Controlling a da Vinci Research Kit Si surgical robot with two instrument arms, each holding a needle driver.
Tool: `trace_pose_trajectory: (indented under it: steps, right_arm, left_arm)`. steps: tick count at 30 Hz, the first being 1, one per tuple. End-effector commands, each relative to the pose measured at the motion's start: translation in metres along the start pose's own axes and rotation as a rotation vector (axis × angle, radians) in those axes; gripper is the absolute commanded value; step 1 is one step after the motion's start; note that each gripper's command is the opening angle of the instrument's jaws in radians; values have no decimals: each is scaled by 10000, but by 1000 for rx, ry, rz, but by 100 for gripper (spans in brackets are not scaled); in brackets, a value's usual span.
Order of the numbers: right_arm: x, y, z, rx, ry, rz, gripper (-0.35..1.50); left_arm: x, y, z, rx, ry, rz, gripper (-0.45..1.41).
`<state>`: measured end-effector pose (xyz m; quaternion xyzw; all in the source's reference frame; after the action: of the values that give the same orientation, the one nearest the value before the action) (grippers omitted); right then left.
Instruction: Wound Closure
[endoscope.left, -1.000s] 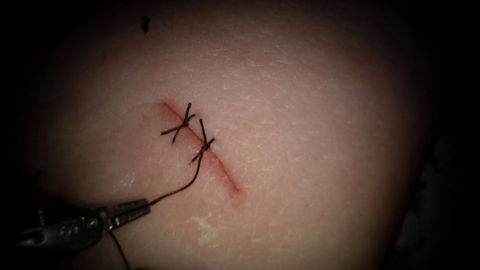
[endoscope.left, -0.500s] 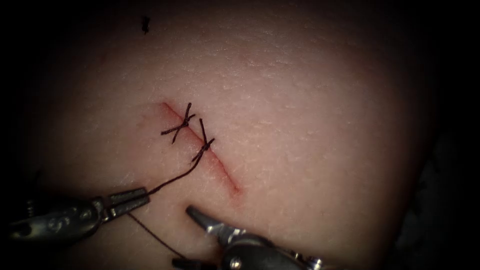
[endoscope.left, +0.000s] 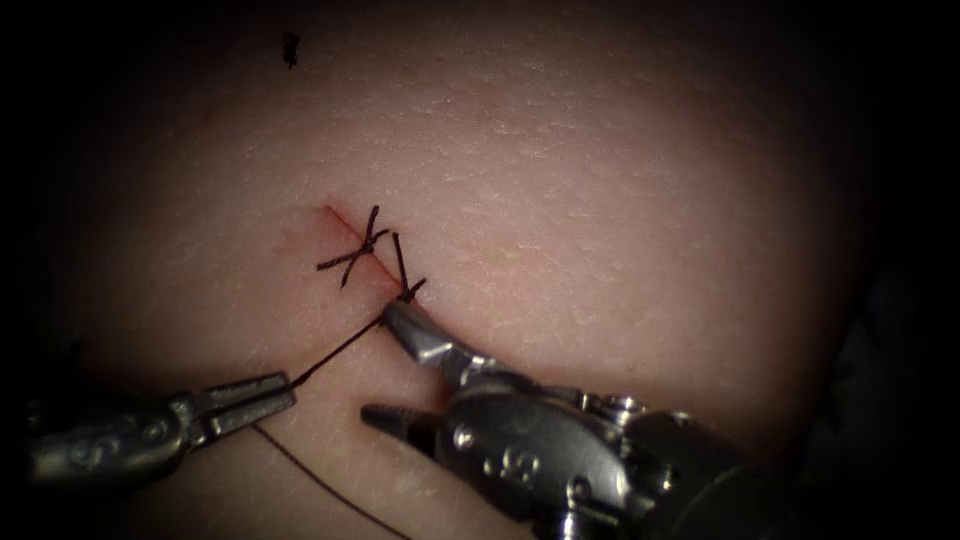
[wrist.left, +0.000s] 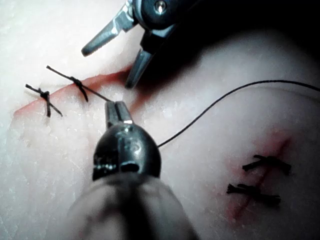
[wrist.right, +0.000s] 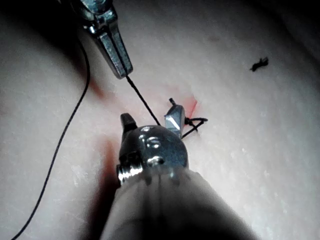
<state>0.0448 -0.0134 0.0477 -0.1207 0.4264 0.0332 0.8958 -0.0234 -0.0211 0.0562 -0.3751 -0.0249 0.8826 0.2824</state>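
left tool clamped on thread left of cut; right tool gaping, upper jaw right at second knot, holding nothing

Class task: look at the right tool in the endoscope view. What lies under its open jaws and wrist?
Under the right tool lies the tissue with the lower stretch of the cut, now covered. The thread runs taut from the second knot to the left tool.

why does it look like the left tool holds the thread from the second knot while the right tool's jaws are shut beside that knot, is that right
Not quite. The right tool has its jaws open, straddling the thread just below the second knot; the endoscope view shows them spread. The left tool does hold that thread.
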Motion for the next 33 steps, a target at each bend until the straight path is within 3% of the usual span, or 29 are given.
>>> trace_pose_trajectory:
  steps: [1, 7, 13, 18, 33]
  right_arm:
    - [-1, 1, 19, -12, 21, -7, 109]
    - [-4, 8, 50, -45, 78, -43, 125]
    - [-17, -20, 86, -17, 144, -104, 126]
    - [-35, -28, 93, -14, 155, -81, 126]
    - [-37, -21, 103, -52, 170, -70, 123]
  left_arm:
    - [-7, 5, 8, -2, -2, -2, -45]
    - [-7, 4, 8, 0, -4, -3, -45]
    - [-5, 3, 7, -4, -2, -5, -45]
    - [-5, 3, 9, -7, 1, 1, -45]
    - [-5, 11, 13, -13, 10, 3, -45]
